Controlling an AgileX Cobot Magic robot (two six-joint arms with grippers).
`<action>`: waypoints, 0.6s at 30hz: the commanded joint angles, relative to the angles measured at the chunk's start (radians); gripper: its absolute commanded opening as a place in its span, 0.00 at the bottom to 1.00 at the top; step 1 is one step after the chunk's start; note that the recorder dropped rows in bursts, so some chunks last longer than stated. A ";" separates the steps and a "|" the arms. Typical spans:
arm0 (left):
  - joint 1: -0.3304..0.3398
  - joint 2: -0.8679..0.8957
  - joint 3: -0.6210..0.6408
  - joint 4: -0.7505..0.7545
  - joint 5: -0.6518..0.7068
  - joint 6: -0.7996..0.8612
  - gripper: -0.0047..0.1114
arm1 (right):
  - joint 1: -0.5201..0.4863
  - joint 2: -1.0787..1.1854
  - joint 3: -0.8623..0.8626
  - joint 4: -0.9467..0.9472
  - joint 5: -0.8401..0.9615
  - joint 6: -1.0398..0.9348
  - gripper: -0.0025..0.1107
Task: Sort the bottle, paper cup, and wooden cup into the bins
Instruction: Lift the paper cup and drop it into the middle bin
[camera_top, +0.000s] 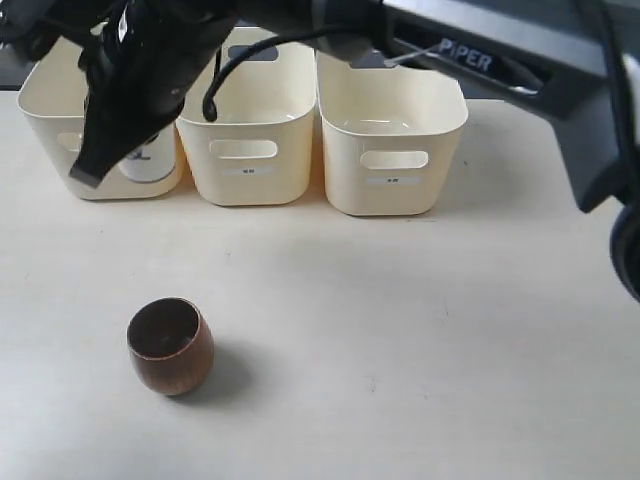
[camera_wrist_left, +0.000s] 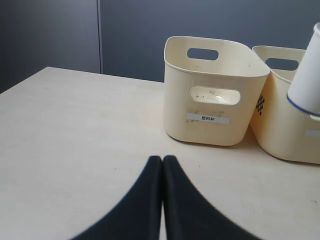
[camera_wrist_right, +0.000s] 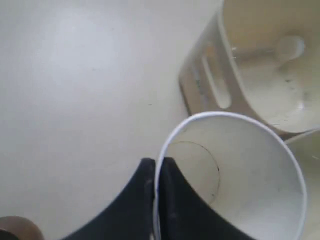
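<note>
- Surface: pale cream table (camera_top: 420, 330), with a dark wall behind it in the left wrist view.
- Bins: three cream tubs in a row along the far edge: left bin (camera_top: 45, 100), middle bin (camera_top: 250, 140), right bin (camera_top: 392, 135). Each has an oval handle cut-out and a small front label.
- Wooden cup (camera_top: 170, 345): dark brown and round-bellied, leaning a little, alone on the near left of the table, well apart from the bins.
- Paper cup (camera_wrist_right: 240, 175): white, pinched by its rim, up at the left bin; its blue-edged rim shows in the left wrist view (camera_wrist_left: 306, 75).
- Right gripper (camera_wrist_right: 156, 172): reaches across to the far left, fingers closed on the paper cup's rim wall.
- Left gripper (camera_wrist_left: 162, 165): fingers pressed together, nothing between them, low over bare table.
- Bottle: a clear shape lies inside the left bin in the right wrist view; too blurred to confirm.
</note>
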 joint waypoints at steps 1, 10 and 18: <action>-0.003 -0.005 -0.004 0.001 -0.007 -0.001 0.04 | -0.018 -0.030 -0.004 -0.148 -0.082 0.145 0.03; -0.003 -0.005 -0.004 0.001 -0.007 -0.001 0.04 | -0.117 -0.002 -0.006 -0.217 -0.273 0.305 0.03; -0.003 -0.005 -0.004 0.001 -0.007 -0.001 0.04 | -0.182 0.122 -0.095 -0.217 -0.268 0.321 0.03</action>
